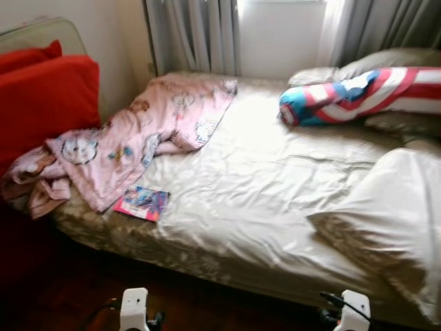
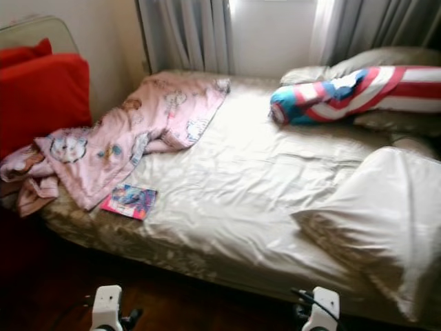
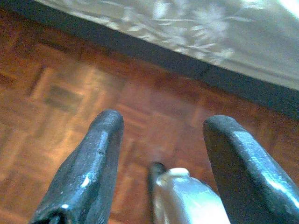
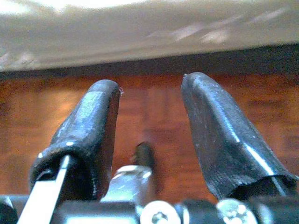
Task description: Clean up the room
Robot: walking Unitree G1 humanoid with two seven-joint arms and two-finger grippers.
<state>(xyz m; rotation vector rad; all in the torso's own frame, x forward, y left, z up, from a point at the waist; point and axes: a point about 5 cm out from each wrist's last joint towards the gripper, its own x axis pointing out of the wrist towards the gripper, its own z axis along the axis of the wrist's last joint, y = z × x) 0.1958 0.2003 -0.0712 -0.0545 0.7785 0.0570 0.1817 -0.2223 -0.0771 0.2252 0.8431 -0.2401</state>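
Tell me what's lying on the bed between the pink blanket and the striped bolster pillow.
Nothing but bare, wrinkled cream sheet. The left eye view shows it between the pink blanket and the striped bolster. The colourful book lies off that stretch, near the blanket's lower edge.

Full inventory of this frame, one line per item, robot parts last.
bed: 1, cream-gold sheet, fills the middle of the head views
pink blanket: 1, pink with cartoon prints, crumpled on the bed's left side, trailing over its left edge
booklet: 1, pink and blue cover, flat on the bed near the front edge, just below the blanket
bolster: 1, red, white and blue stripes, far right of the bed
pillows: several, cream, right side of the bed, one large in front
red cushions: 2, red, left of the bed by the wall
curtains: grey, behind the bed around the window
floor: reddish wood parquet, in front of the bed
left end effector: 1, black fingers apart, over the floor
right end effector: 1, black fingers apart, over the floor
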